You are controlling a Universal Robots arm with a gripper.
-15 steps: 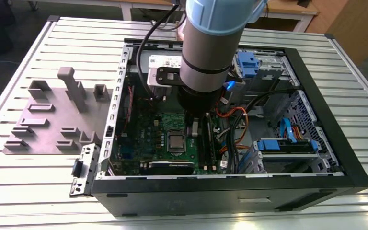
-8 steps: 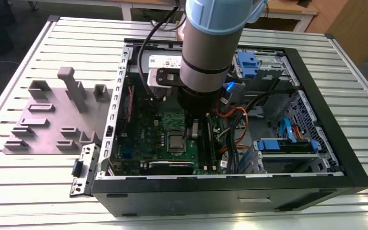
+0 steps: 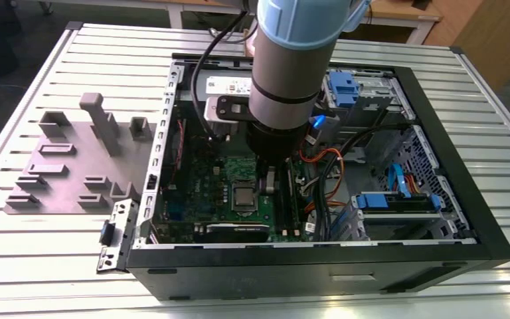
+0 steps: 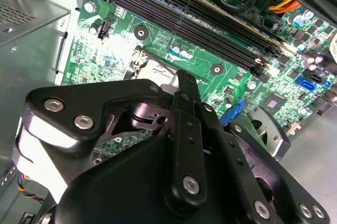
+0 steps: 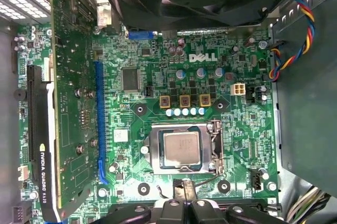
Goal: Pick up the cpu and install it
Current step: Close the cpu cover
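The gripper, whose fingers are being kept close together with nothing seen between them, is being held just above the motherboard, while the cpu is lying flat in the socket frame just beyond its fingertips.

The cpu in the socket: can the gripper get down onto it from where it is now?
Probably yes. In the first wrist view the cpu lies uncovered in its socket frame, and the gripper hangs just beside it. No cable crosses it.
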